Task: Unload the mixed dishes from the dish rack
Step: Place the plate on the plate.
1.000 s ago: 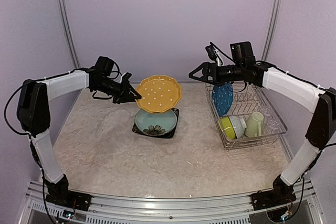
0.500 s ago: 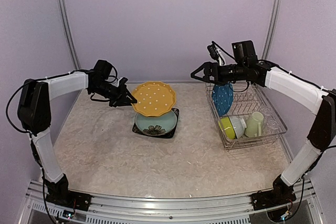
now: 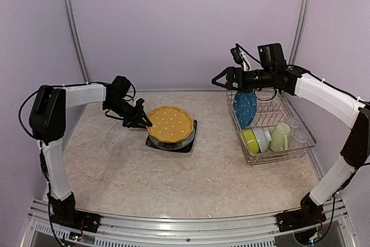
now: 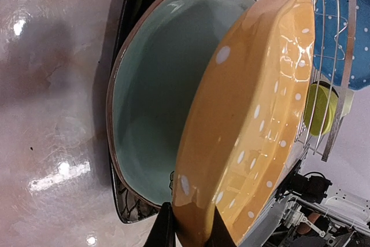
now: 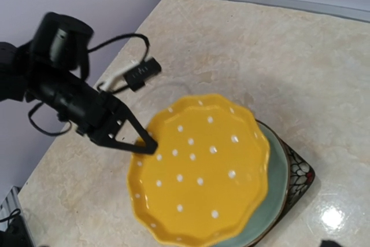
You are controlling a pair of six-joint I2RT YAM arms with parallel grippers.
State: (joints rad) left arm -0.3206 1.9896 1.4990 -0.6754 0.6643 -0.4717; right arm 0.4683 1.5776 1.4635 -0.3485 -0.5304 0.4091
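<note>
My left gripper (image 3: 144, 122) is shut on the left rim of the orange white-dotted plate (image 3: 170, 125). The plate lies tilted over the pale green plate (image 4: 150, 96), which sits on the black square plate (image 4: 124, 201). The gripped rim (image 4: 188, 232) is raised a little off the green one. At the right stands the dish rack (image 3: 306, 138). It holds an upright blue dotted plate (image 3: 245, 108), a lime bowl (image 3: 250, 140) nested with a white bowl (image 3: 264, 137), and a pale green mug (image 3: 281, 136). My right gripper (image 3: 218, 81) hovers open above the rack's left end, holding nothing.
The stack of plates sits mid-table, slightly towards the back. A purple back wall and metal corner posts (image 3: 72, 24) border the table. The left arm's cable (image 5: 136, 73) loops beside the arm at the far left.
My left gripper has lowered the orange plate from a steep tilt in the air down onto the green plate. The right arm has barely shifted.
</note>
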